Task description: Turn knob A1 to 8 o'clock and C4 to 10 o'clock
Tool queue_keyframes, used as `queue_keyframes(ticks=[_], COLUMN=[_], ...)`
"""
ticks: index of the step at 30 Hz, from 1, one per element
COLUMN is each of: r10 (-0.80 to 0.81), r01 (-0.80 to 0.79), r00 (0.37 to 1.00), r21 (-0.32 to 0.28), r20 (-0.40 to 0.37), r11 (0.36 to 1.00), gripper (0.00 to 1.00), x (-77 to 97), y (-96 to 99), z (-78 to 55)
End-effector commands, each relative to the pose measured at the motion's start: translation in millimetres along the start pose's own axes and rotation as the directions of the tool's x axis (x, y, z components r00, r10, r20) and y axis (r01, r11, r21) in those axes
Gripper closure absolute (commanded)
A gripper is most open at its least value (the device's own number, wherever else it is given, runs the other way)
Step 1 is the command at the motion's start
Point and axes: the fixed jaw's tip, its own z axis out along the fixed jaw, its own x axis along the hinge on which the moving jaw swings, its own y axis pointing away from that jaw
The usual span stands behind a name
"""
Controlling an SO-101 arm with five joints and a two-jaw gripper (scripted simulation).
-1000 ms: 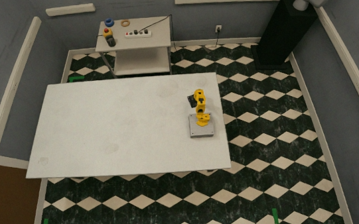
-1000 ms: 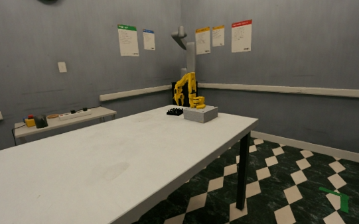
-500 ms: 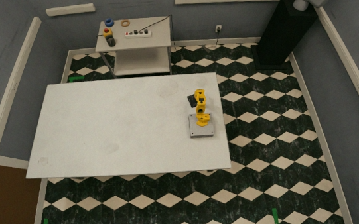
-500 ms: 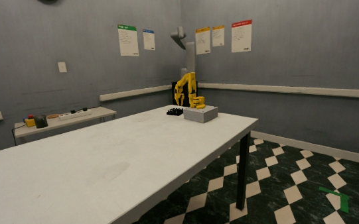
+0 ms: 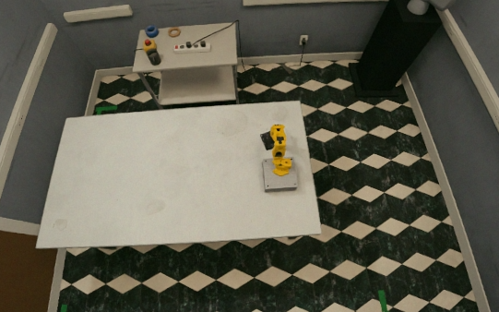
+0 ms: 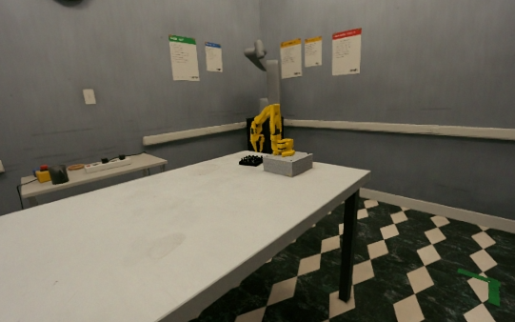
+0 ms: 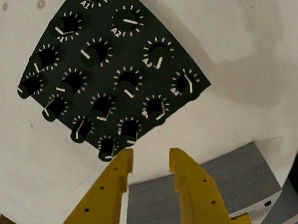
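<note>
The black knob box [image 5: 264, 141] [image 6: 250, 162] [image 7: 107, 34] lies on the table beside the arm's base, turned diagonally in the wrist view. Row A runs along its upper right edge there. Only the label A1 [image 7: 85, 4] and some marks of that knob show at the top edge; its pointer is cut off. Knob C4 [image 7: 129, 132] is near the lower edge, with its pointer low on the knob, too small to read surely. My gripper [image 6: 258, 150] [image 7: 151, 152] is open by a narrow gap and empty. It hangs above the table, just past the box's lower corner in the wrist view.
The grey base block [image 5: 268, 184] [image 6: 287, 166] [image 7: 150, 200] stands close to the box, behind the fingers in the wrist view. The other knobs stand close together around C4. A side table [image 5: 171, 60] with a power strip [image 5: 192, 47] [image 6: 108, 165] is beyond the table.
</note>
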Motion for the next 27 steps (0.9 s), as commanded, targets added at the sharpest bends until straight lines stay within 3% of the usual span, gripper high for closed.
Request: queue_keyframes(ticks=[1,20,27], r10=[0.013,0.013,0.013], r01=[-0.013,-0.013,-0.013], r00=[1.0,1.0,1.0], r21=[0.004,0.004,0.004], r20=[-0.011,-0.011,-0.011], r11=[1.0,1.0,1.0], gripper=[0.9,0.9,0.9], x=[-1.9,-67.2,-76.4], y=[-0.1,30.3,34.6], z=[0.7,-0.5,2.0])
